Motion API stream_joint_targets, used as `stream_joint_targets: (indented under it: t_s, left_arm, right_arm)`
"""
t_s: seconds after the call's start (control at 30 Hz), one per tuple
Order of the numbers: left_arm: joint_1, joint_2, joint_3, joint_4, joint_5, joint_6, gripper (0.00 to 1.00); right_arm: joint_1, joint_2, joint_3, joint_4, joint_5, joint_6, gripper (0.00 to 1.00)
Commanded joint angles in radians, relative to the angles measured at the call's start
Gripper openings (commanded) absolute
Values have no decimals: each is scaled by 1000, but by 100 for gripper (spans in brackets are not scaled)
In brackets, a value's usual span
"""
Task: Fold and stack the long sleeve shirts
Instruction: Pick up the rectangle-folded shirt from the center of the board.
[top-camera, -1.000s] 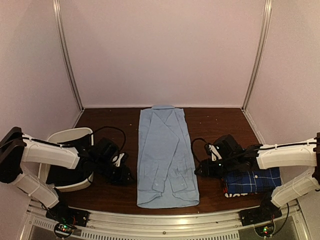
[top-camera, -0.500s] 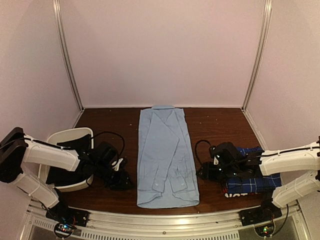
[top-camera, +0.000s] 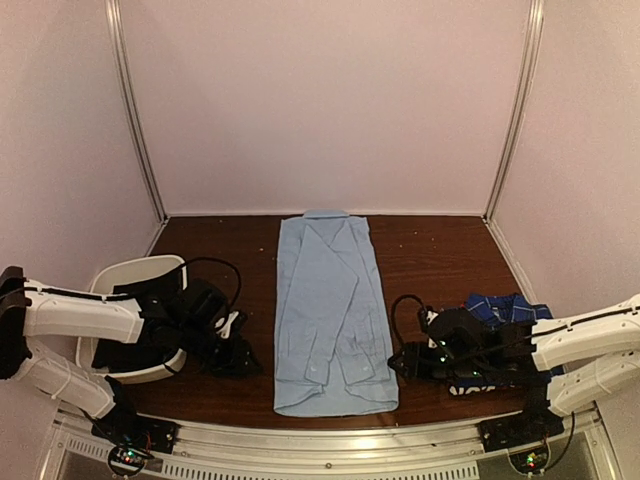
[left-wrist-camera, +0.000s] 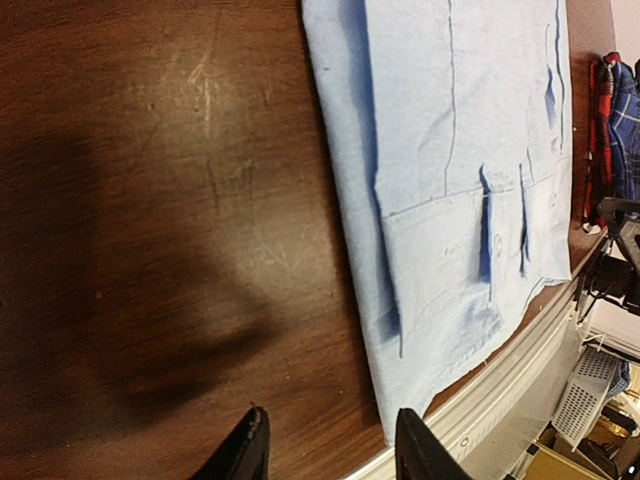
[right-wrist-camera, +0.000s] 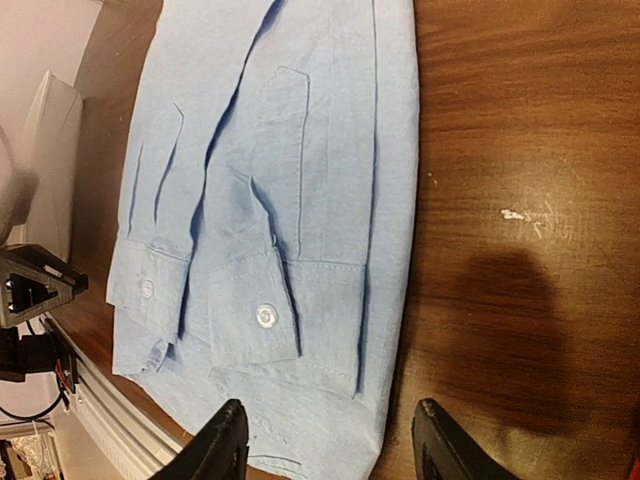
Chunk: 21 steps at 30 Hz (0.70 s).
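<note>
A light blue long sleeve shirt (top-camera: 330, 310) lies flat in the middle of the table, collar at the far end, sleeves folded in, cuffs near the hem. My left gripper (top-camera: 240, 356) hovers low just left of its near left corner; in the left wrist view the open gripper (left-wrist-camera: 330, 422) frames bare wood and the hem corner (left-wrist-camera: 450, 150). My right gripper (top-camera: 402, 362) sits by the near right corner, open (right-wrist-camera: 328, 410) over the shirt's edge (right-wrist-camera: 270, 180), holding nothing. A blue plaid shirt (top-camera: 505, 308) lies folded at the right, partly under my right arm.
A white bin (top-camera: 130, 275) with black lining stands at the left, behind my left arm. The table's near edge and metal rail (top-camera: 330, 432) run just below the shirt hem. A red-and-black cloth (left-wrist-camera: 600, 130) shows under the plaid shirt.
Both grippers have moved toward the table's near edge, alongside the shirt's bottom corners. The right arm's shift has uncovered the plaid shirt's far part but covered more of its near part.
</note>
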Motion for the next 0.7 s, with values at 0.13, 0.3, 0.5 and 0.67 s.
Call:
stream_joint_targets:
  t_s: [0.13, 0.3, 0.5, 0.67]
  left_arm:
    - [-11, -2, 30, 11, -64, 9, 44]
    - [-14, -13, 3, 74, -38, -31, 44]
    - [-23, -10, -43, 195, 17, -58, 46]
    - [-38, 46, -50, 237, 22, -58, 46]
  right_arm:
    - [8, -208, -19, -132, 94, 13, 60]
    - [-12, -278, -43, -121, 7, -3, 61]
    - [-32, -187, -46, -78, -115, -24, 59]
    - [-83, -110, -79, 32, -216, -40, 58]
